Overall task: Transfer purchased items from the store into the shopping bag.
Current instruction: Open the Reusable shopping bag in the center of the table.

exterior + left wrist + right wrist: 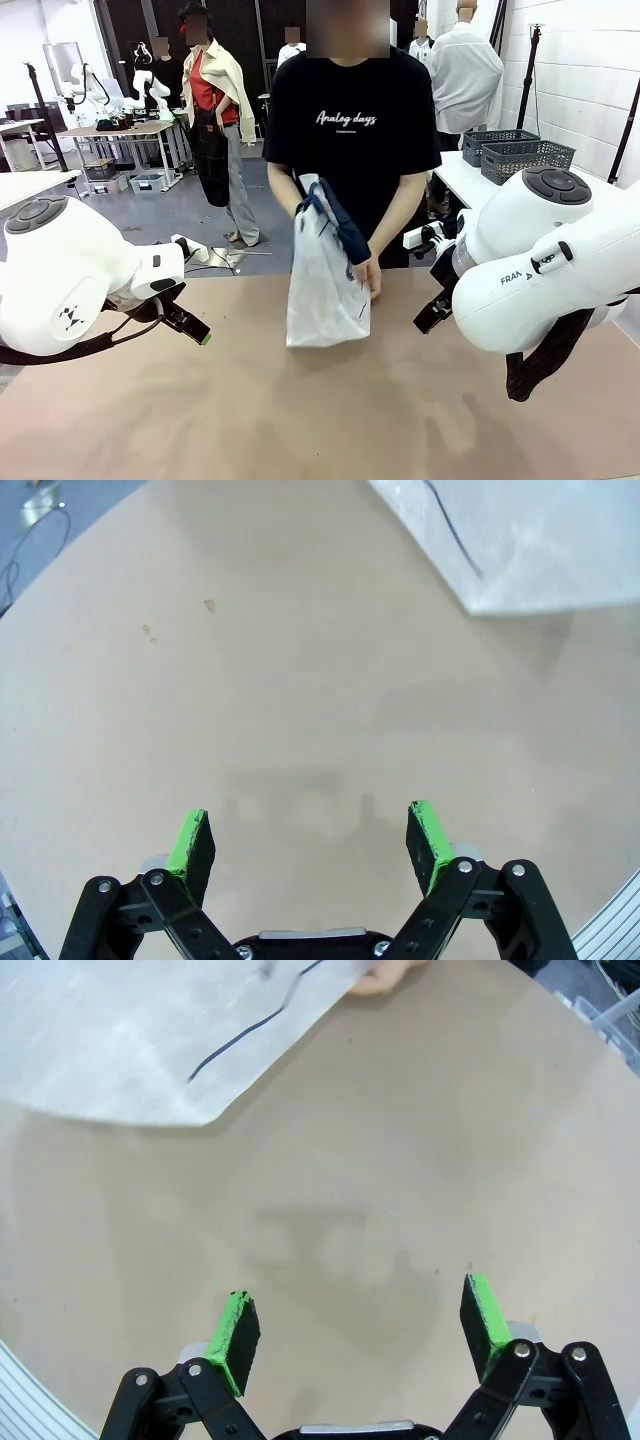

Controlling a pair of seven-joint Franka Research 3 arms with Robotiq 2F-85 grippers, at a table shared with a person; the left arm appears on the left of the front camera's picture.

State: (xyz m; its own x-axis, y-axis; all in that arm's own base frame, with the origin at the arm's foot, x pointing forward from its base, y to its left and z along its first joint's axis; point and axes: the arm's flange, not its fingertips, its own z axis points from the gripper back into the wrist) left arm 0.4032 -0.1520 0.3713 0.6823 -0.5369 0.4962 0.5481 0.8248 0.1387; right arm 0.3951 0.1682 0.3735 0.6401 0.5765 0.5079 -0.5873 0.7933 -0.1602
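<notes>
The shopping bag (325, 280), translucent white with navy strap handles, is held up over the far middle of the table, and a person's hand (364, 275) steadies it at its right side. A corner of the bag (520, 550) lies at the top right of the left wrist view, and the bag (150, 1040) lies at the top left of the right wrist view. My left gripper (312, 840) hangs open above bare tabletop, left of the bag. My right gripper (358, 1325) is open over bare table, right of the bag. The purchased items are out of view.
The tan table (300, 410) stretches toward the near edge. Two dark lattice baskets (520, 155) sit on a white side table at the back right. The person's fingertip (385, 975) shows at the bag's edge.
</notes>
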